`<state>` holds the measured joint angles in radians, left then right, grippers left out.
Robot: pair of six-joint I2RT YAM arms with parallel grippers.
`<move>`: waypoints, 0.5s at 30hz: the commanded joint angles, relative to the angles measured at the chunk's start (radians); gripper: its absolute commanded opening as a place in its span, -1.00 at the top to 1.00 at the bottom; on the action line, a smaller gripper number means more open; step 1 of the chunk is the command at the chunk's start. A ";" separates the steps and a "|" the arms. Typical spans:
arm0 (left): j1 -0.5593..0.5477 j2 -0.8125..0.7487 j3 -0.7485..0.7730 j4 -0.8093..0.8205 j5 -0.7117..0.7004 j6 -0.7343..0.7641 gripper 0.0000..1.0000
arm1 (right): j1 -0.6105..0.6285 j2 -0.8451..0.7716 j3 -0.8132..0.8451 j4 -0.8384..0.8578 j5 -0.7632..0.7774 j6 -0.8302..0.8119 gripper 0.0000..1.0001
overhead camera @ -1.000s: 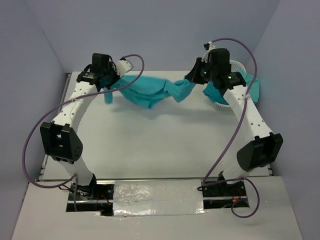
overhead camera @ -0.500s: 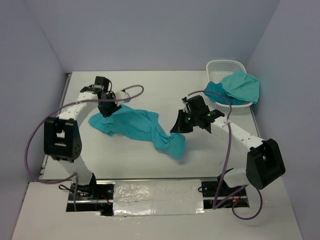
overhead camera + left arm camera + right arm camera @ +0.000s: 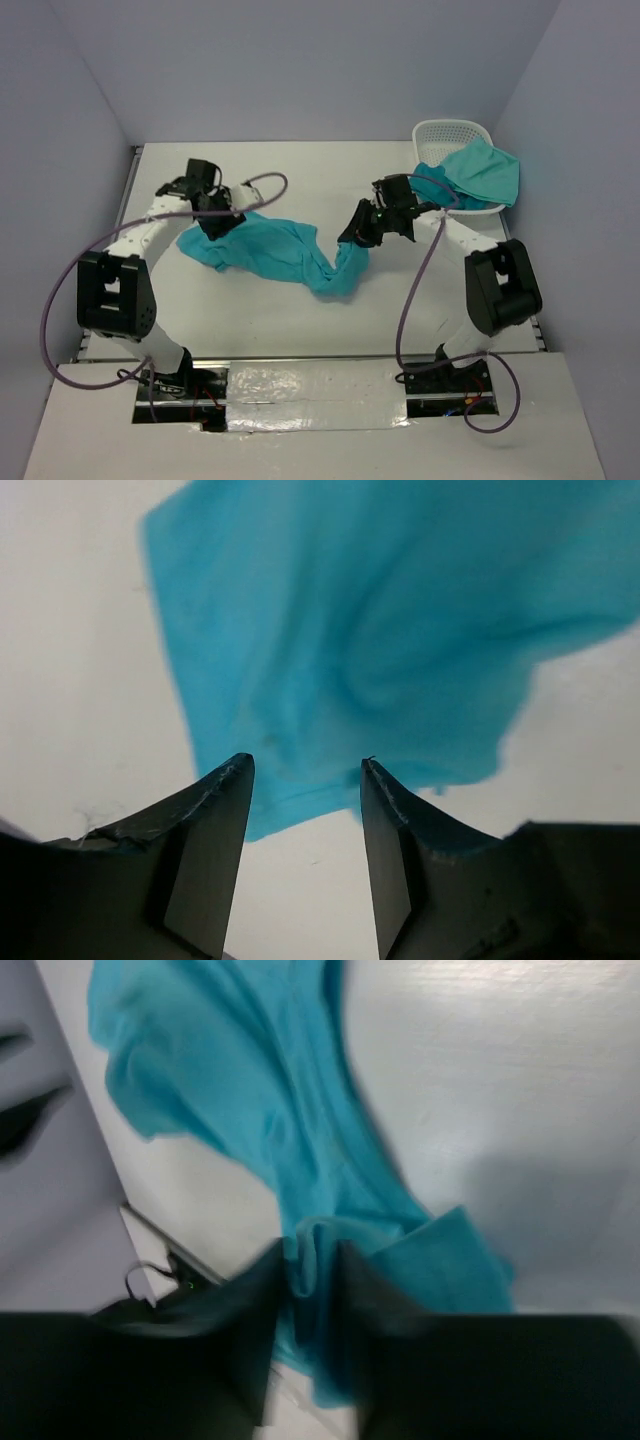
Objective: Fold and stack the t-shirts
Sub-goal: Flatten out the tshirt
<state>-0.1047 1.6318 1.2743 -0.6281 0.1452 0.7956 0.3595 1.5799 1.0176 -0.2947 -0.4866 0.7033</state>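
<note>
One teal t-shirt lies crumpled on the white table, stretched from left to centre. My left gripper hovers over its left end. In the left wrist view that gripper is open, with bare table between the fingers and the shirt's edge just past the tips. My right gripper is at the shirt's right end. The right wrist view is blurred; there the right gripper has its jaws close together with a bunched fold of the shirt between them. More t-shirts hang over the basket.
A white lattice basket stands at the back right corner, with teal cloth draped over its front rim. Purple cables loop off both arms. The table's left edge runs close to the left arm.
The shirt, held stretched in the air a second ago, now lies on the table. My left gripper has opened and let go. The right gripper has come down toward the front, with cloth still in it.
</note>
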 commanded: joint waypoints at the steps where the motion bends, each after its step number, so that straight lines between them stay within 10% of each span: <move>1: -0.090 -0.067 -0.095 0.030 -0.021 0.079 -0.19 | -0.066 0.113 0.114 0.019 0.003 -0.011 0.09; 5: -0.086 0.003 0.002 -0.016 0.042 -0.059 -0.16 | -0.013 0.209 0.364 -0.342 0.333 -0.298 -0.94; 9: -0.085 0.002 -0.004 0.005 0.051 -0.142 -0.15 | -0.059 0.076 0.238 -0.279 0.327 -0.354 -0.99; 12: -0.085 -0.006 -0.019 0.011 0.042 -0.177 -0.13 | -0.128 0.023 0.115 -0.196 0.327 -0.312 -0.44; 13: -0.085 -0.015 -0.033 0.013 0.044 -0.182 -0.12 | -0.137 0.041 0.102 -0.181 0.322 -0.304 0.56; 15: -0.085 -0.026 -0.056 0.021 0.039 -0.197 -0.12 | -0.129 0.077 0.102 -0.175 0.336 -0.309 0.99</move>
<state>-0.1894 1.6341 1.2388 -0.6216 0.1627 0.6502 0.2367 1.6215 1.1431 -0.4999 -0.1925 0.4133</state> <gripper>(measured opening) 0.561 0.089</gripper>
